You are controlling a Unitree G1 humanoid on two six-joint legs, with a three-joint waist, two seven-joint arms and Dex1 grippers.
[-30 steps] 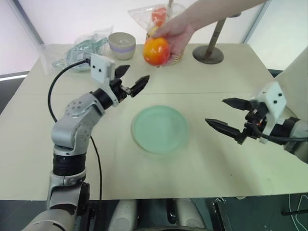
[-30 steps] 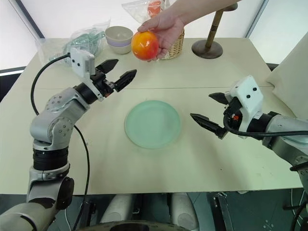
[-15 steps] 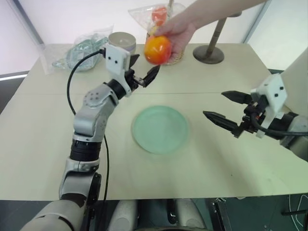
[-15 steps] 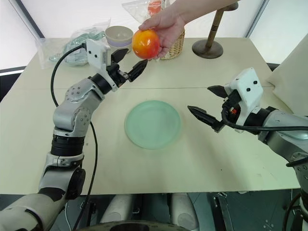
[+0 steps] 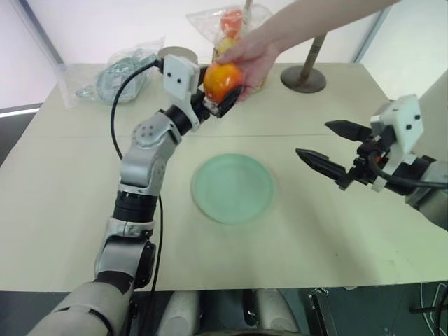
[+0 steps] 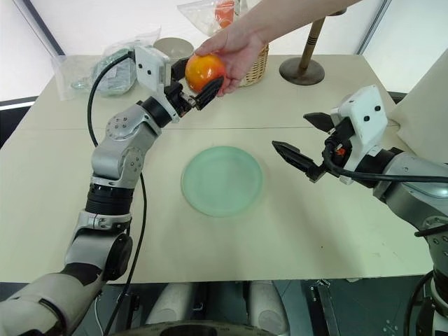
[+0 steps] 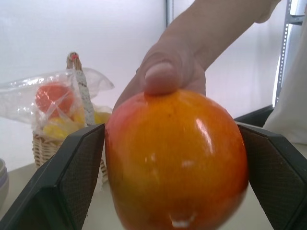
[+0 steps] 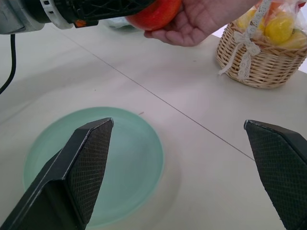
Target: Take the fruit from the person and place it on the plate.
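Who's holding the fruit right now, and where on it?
The person's hand holds the fruit from above and behind, thumb on top. The left gripper has open jaws flanking its sides, not closed. The right gripper is open, holding nothing.

The left claw [image 5: 218,98] brackets the fruit [image 5: 222,82] in the person's hand [image 5: 253,59]; the plate [image 5: 232,188] lies on the table, nearer the robot.

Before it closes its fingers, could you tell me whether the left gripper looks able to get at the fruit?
Probably yes: the left gripper stands open with the fruit between its fingers; only the person's hand grips it from above.
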